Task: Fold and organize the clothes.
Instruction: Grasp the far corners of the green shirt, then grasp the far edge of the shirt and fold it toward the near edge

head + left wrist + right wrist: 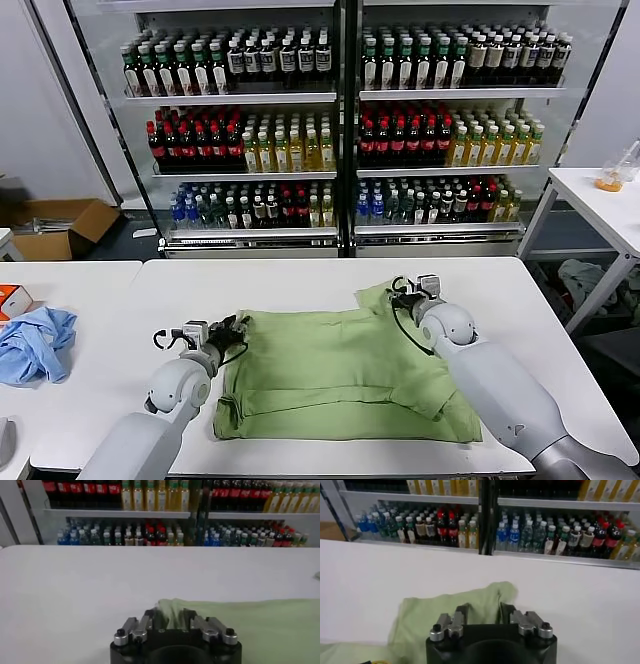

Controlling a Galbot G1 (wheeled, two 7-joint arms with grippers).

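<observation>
In your head view the green shirt [340,375] lies flat at 6 o'clock on the white surface [300,280]; the left gripper [232,330] sits at its 9 o'clock corner, the right gripper [405,292] at its 1 o'clock corner. A blue cloth [35,343] lies at 9 o'clock.

Your left wrist view shows the fingers [149,618] closing on a shirt corner.

Your right wrist view shows the fingers [461,613] closing on a shirt edge.
</observation>
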